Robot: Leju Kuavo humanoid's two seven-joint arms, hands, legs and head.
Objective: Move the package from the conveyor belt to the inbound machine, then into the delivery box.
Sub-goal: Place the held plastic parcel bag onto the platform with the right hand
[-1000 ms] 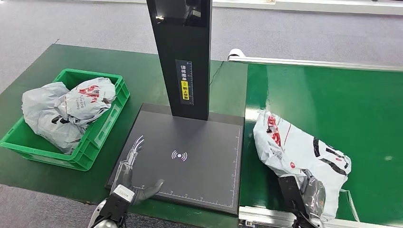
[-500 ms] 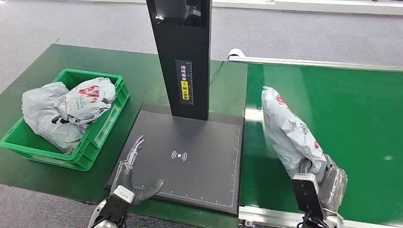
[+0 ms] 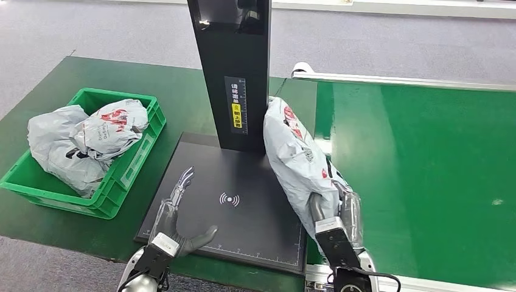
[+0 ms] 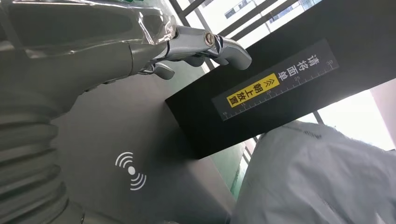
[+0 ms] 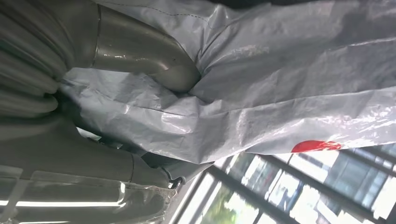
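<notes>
Right hand (image 3: 331, 210) grips grey package (image 3: 296, 155), held tilted over scanner plate (image 3: 243, 201) right edge, seemingly lifted clear. Left hand (image 3: 173, 216) spread, empty, over plate's near-left corner. Green box (image 3: 131, 161) holds bags.

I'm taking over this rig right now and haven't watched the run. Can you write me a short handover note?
Right robot hand grips the grey package, held above the right edge of the inbound machine's black plate.
Left robot hand is open, hovering over the plate's near left corner.
Done: package is off the conveyor belt.
Left: set it on the plate, then move it into the green delivery box, which already holds other packages.
</notes>
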